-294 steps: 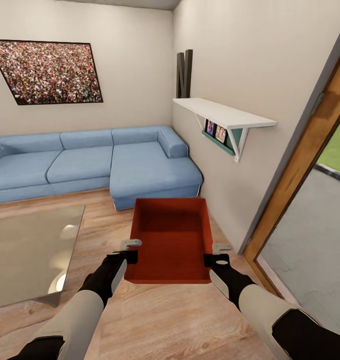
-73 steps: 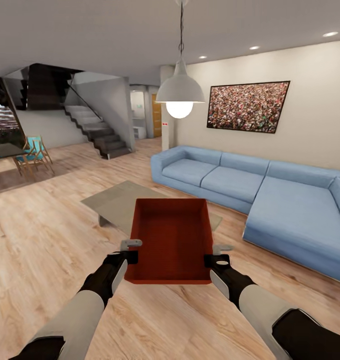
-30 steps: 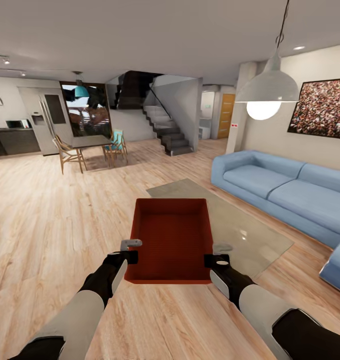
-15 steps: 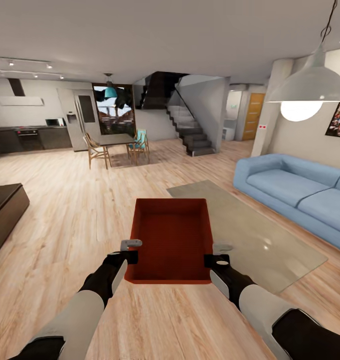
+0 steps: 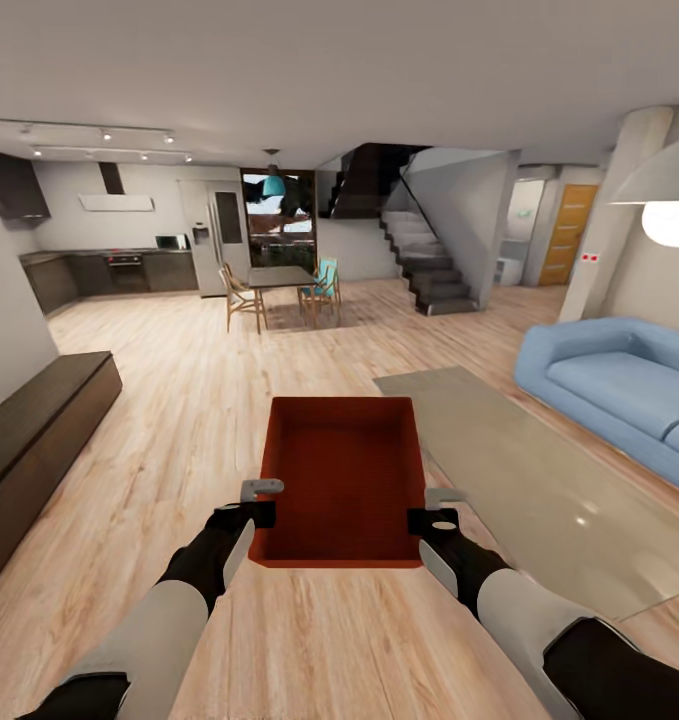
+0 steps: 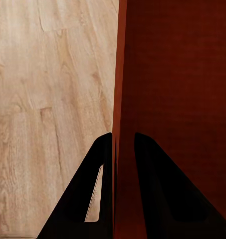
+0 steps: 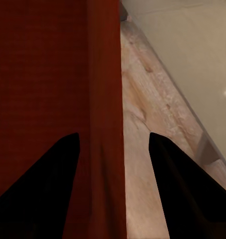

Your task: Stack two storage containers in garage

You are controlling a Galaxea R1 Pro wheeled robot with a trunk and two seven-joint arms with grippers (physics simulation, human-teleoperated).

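Orange-red container (image 5: 342,480) rides level between both pincers, left pincer (image 5: 262,500) clamped on its near-left wall, right pincer (image 5: 434,508) straddling the near-right wall. Wood floor (image 5: 179,400) lies below. I'd keep both grips matched and level, turning slowly toward the garage.

No legible text, label, brand, number or sign appears anywhere in these views. A small red-and-white plate (image 5: 588,257) on the column beside the orange door (image 5: 566,233) is too small to read. The storage container (image 5: 341,478) carries plain, unmarked walls.
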